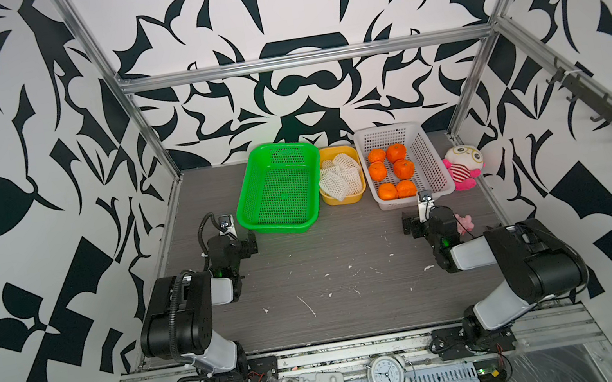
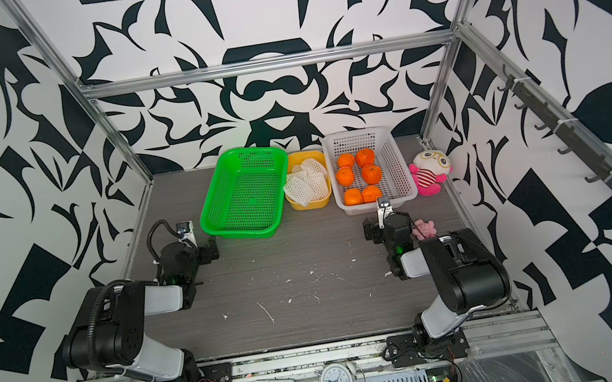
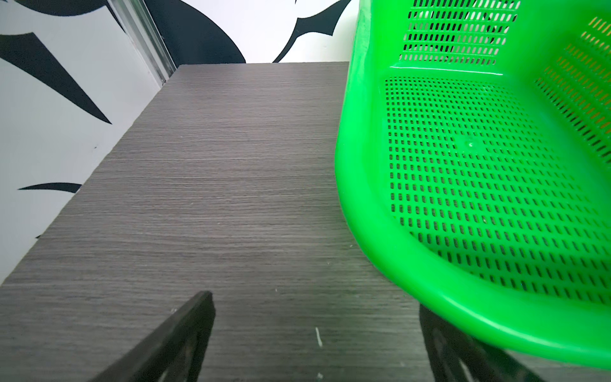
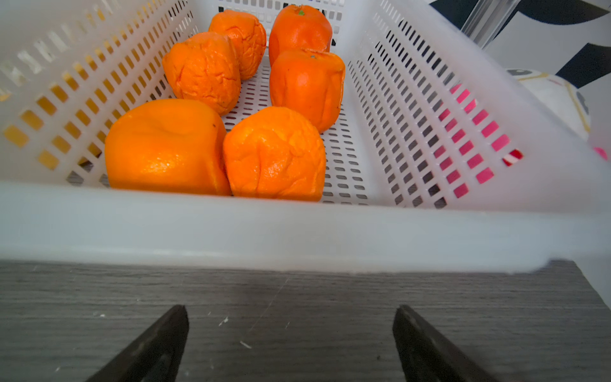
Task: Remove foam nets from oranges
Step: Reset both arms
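Note:
Several bare oranges (image 1: 392, 173) (image 4: 238, 109) lie in the white perforated basket (image 1: 436, 164) at the back right, none of them with a net on it. Several white foam nets (image 1: 339, 178) (image 2: 305, 184) are piled in the small yellow tub (image 1: 342, 199) between the two baskets. My left gripper (image 1: 251, 244) (image 3: 314, 301) hangs open over bare table at the near left corner of the green basket (image 3: 363, 198). In front of the white basket's near rim (image 4: 297, 231), my right gripper (image 1: 408, 226) (image 4: 291, 307) is open and holds nothing.
The green basket (image 1: 273, 227) stands at the back centre-left with nothing in it. A plush doll (image 1: 463, 166) leans to the right of the white basket, and a small pink toy (image 1: 465, 222) lies by my right arm. An alarm clock (image 1: 387, 373) sits on the front rail.

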`<state>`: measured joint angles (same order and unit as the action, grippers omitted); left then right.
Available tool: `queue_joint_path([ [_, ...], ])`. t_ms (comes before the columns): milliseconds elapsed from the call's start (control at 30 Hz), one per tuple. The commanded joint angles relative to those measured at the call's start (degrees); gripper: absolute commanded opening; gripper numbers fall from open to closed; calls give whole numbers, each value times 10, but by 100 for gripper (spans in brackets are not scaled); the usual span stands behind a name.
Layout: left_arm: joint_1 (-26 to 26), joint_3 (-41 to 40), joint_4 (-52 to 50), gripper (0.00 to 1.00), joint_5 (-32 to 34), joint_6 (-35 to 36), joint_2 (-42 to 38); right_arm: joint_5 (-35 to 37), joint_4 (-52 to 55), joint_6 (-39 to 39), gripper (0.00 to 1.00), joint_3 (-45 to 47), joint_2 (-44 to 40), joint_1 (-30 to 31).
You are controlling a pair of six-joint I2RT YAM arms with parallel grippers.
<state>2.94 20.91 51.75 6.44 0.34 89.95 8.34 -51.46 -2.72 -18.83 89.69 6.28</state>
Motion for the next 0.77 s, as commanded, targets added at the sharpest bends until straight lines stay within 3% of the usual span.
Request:
queue_joint_path([
  [0,-1,9,3,99,-12,-9,-1,-10,-6,11,100,-17,-5,-6],
  [733,-1,0,15,100,-9,-13,-5,-37,-1,15,100,-20,-5,-18],
])
